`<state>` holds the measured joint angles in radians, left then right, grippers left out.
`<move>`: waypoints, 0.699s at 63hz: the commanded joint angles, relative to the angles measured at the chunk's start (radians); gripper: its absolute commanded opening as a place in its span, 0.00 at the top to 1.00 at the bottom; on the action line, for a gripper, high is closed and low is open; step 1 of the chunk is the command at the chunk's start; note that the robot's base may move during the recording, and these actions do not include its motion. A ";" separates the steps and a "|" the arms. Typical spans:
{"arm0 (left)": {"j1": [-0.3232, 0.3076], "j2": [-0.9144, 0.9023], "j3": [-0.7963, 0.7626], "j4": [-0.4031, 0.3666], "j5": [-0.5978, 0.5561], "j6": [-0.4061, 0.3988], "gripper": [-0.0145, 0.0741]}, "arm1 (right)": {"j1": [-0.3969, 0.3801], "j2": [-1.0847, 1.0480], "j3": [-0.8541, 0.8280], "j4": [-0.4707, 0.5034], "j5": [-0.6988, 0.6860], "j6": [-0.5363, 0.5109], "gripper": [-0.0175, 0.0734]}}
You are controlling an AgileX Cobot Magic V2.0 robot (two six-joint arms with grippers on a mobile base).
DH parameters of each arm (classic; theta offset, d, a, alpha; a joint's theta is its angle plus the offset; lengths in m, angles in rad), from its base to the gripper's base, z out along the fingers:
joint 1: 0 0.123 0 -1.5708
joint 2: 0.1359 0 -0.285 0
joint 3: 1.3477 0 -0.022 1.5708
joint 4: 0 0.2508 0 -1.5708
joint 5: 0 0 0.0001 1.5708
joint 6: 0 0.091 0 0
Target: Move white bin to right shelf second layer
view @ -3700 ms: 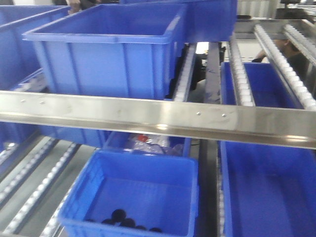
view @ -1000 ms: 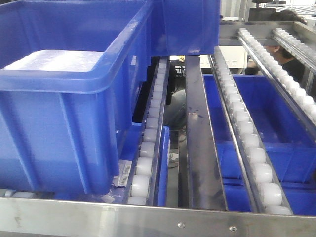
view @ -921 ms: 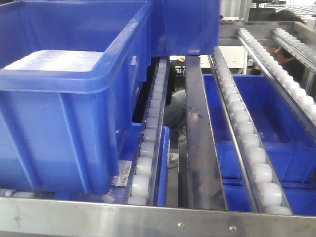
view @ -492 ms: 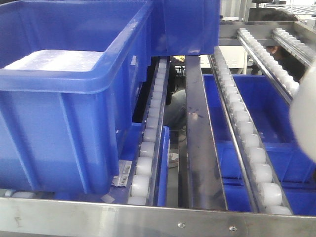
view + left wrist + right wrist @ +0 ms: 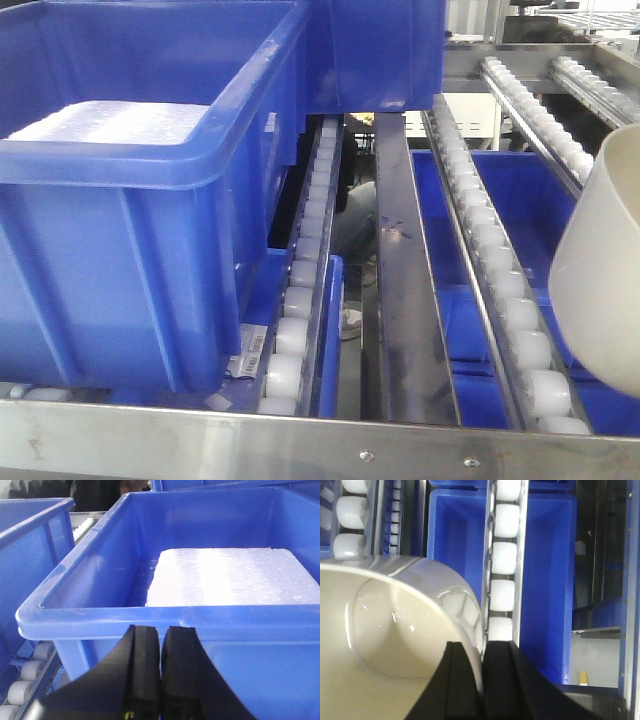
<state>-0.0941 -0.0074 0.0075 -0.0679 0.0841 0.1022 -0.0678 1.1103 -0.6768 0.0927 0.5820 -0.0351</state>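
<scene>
Your right gripper [image 5: 482, 680] is clamped on the white bin [image 5: 385, 635] wall, roller lanes [image 5: 501, 560] beyond its fingers. Your left gripper [image 5: 161, 675] is pressed together before a blue crate [image 5: 165, 615].

I see one white bin [image 5: 603, 290], maybe four blue crates [image 5: 150, 180], and my two grippers [image 5: 161, 680].
</scene>
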 commanded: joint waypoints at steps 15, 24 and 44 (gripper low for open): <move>-0.008 -0.013 0.037 -0.006 -0.084 -0.003 0.74 | -0.005 -0.004 0.024 -0.005 -0.098 -0.010 0.75; -0.008 -0.013 0.037 -0.006 -0.084 -0.003 0.74 | -0.005 -0.004 0.024 -0.021 -0.065 -0.010 0.75; -0.008 -0.013 0.037 -0.006 -0.084 -0.003 0.74 | -0.005 -0.004 0.024 -0.022 -0.058 -0.010 0.71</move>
<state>-0.0941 -0.0074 0.0075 -0.0679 0.0841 0.1022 -0.0678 1.1206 -0.6273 0.0767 0.5663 -0.0363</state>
